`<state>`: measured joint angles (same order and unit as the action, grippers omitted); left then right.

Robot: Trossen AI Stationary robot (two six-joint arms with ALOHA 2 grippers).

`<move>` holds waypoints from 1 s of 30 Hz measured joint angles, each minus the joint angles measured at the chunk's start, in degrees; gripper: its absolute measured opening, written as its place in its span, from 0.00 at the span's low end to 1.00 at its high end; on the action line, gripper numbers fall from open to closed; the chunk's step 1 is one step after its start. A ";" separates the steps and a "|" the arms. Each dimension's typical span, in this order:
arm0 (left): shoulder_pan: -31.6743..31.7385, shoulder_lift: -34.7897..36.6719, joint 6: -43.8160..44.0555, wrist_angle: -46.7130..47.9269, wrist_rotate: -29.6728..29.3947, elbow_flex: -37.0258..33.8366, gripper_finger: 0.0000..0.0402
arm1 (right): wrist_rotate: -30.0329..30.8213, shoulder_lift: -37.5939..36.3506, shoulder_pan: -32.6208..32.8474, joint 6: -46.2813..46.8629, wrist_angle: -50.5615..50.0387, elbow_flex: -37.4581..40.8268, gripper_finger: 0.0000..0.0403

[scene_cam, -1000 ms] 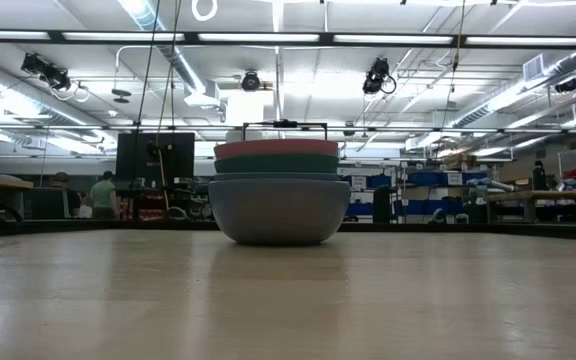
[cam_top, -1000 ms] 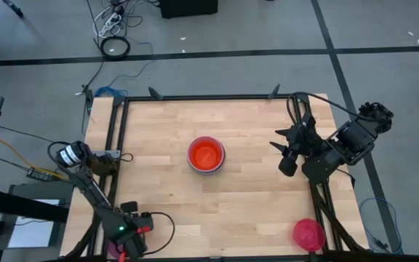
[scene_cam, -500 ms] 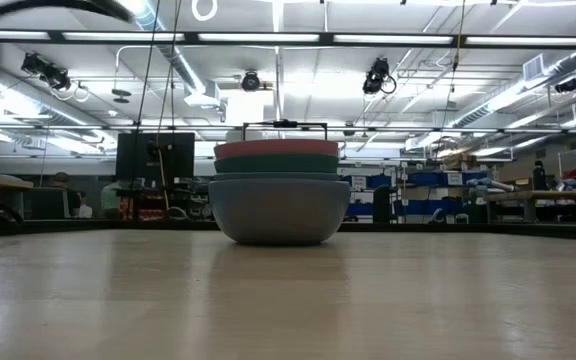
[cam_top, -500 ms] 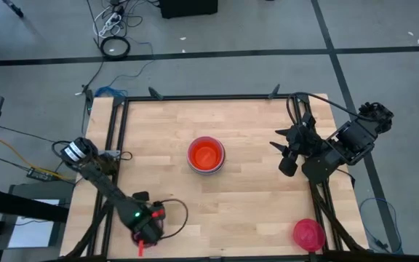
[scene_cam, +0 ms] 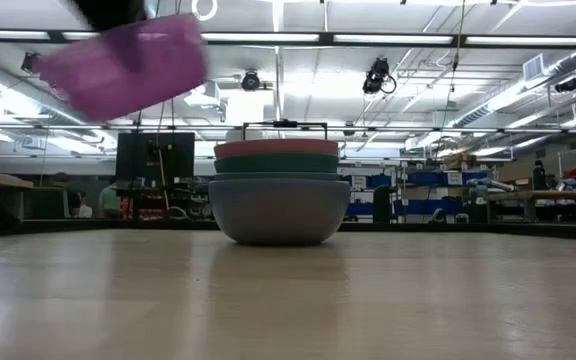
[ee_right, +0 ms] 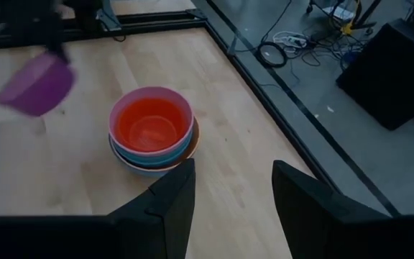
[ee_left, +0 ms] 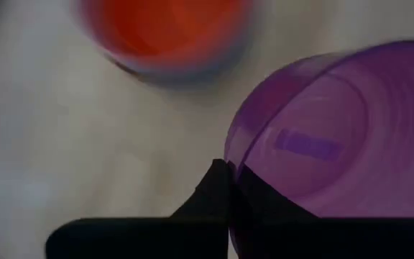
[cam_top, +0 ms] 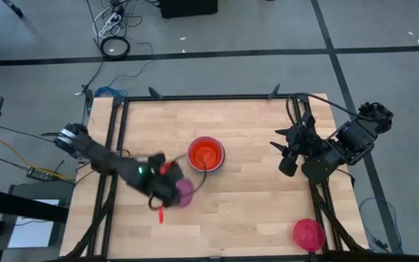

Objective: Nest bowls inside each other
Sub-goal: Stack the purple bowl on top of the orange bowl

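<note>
A stack of nested bowls [cam_top: 206, 155], red-orange on top, stands on its base at the table's middle; the low view shows the stack [scene_cam: 280, 195] with a grey-blue bowl at the bottom. My left gripper [cam_top: 170, 186] is shut on a purple bowl [cam_top: 185, 193], which is in the air just left of and nearer than the stack. In the low view the purple bowl [scene_cam: 128, 65] hangs tilted, high above the table. A magenta-red bowl [cam_top: 308, 234] sits at the near right corner. My right gripper [ee_right: 232, 201] waits open above the right edge. My left gripper pinches the purple bowl's rim [ee_left: 228, 162], one finger outside the wall and one finger [ee_left: 268, 205] inside, seen through the plastic. The fingers slant down from the table's left. The bowl is lifted clear of the table and tilted.
Black frame rails [cam_top: 115, 145] run along the table's edges. Bare wood [cam_top: 253, 211] lies between the stack and the magenta-red bowl. Cables lie on the floor beyond the far edge.
My left gripper has swung from the table's near left corner up and toward the stack, turning as it went. The purple bowl, unseen before, is now carried with it, lifted clear and tilted, and has come into the low view.
</note>
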<state>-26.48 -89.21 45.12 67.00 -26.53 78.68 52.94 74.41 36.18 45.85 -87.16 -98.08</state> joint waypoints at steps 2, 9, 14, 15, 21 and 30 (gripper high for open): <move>3.73 1.14 -1.71 0.73 -3.46 2.57 0.00 | 0.03 0.00 0.00 -0.01 0.00 0.00 0.42; 17.29 1.11 -12.51 -9.28 -3.38 5.64 0.00 | 0.05 0.00 0.07 -0.53 0.02 0.00 0.42; 24.49 -0.70 -15.08 -13.26 3.70 5.66 0.00 | -0.03 0.00 0.09 -1.08 -0.03 0.00 0.42; 25.42 -1.33 -15.14 -13.12 5.52 5.65 0.00 | -0.04 0.00 0.09 -1.08 -0.14 0.00 0.42; 28.53 -5.77 -16.58 -13.35 11.10 5.64 0.00 | -0.04 -0.01 0.13 -1.27 -0.39 0.00 0.42; 31.41 -11.06 -16.74 -13.25 14.85 5.64 0.03 | -0.18 -0.02 0.15 -1.27 -0.35 0.00 0.42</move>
<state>4.93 -100.27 28.38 53.76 -11.68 84.31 52.77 74.39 36.34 44.58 -87.50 -98.08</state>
